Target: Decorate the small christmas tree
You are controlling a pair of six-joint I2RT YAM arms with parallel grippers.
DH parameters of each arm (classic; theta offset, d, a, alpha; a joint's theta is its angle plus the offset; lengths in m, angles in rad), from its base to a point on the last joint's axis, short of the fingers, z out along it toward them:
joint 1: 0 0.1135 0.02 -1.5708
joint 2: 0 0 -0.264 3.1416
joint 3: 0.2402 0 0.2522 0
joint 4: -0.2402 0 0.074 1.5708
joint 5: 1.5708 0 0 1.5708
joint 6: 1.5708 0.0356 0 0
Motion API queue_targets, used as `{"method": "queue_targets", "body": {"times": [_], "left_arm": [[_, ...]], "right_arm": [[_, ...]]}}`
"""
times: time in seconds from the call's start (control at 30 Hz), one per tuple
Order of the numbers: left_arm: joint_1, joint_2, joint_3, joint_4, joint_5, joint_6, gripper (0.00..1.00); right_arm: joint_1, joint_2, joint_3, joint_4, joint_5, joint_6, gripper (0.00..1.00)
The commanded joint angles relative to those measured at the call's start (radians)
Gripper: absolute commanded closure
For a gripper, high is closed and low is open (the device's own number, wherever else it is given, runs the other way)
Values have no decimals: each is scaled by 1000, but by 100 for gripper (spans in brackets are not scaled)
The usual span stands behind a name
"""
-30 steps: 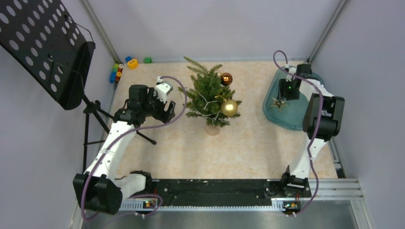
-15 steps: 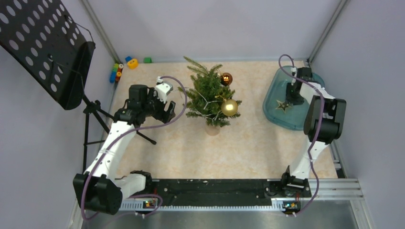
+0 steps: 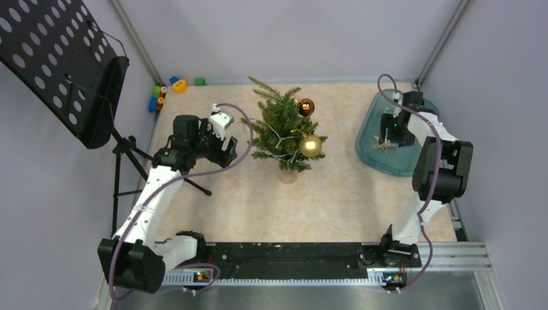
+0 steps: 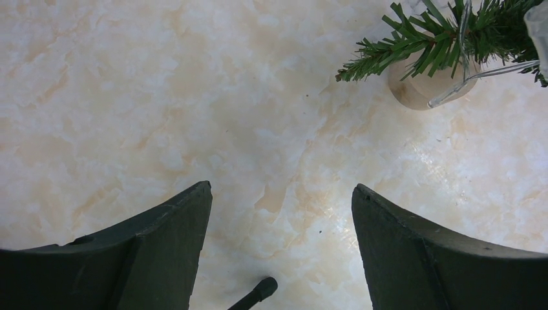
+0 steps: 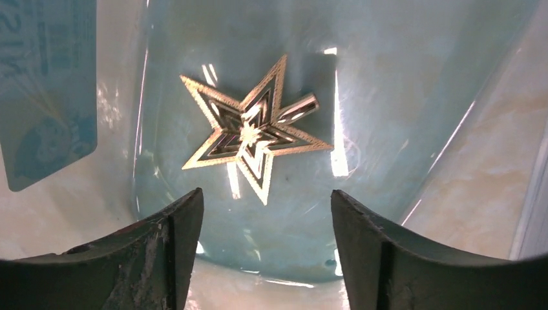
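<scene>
Right wrist, left claw (image 4: 282, 186) and right claw (image 5: 266, 192) apart, gold star (image 5: 252, 132), perhaps metal, glossy teal tray (image 5: 388, 77).

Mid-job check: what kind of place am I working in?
Probably a robot lab test cell, not a home: plain lilac enclosure walls, a black perforated metal stand, and an aluminium mounting rail.

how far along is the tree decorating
Done: a gold ball and a dark ball hang on the small christmas tree. In hand: the right gripper, open, hovers over the gold star in the teal tray. Left to do: star onto the tree. The left gripper is open, empty.
</scene>
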Motion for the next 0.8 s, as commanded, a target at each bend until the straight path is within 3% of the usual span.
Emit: {"method": "queue_targets", "body": {"times": [0.0,0.47,0.77], "left_arm": [[-8,-25,41,-5,23,16,16],[-13,-25,42,-6,26,24,16],[-19,-38,44,-8,20,26,16]], "right_arm": [[52,-8,-7,-15,23,-36,28],[73,13,-37,-12,117,-198,25],[68,57,-59,58,45,-340,25]]}}
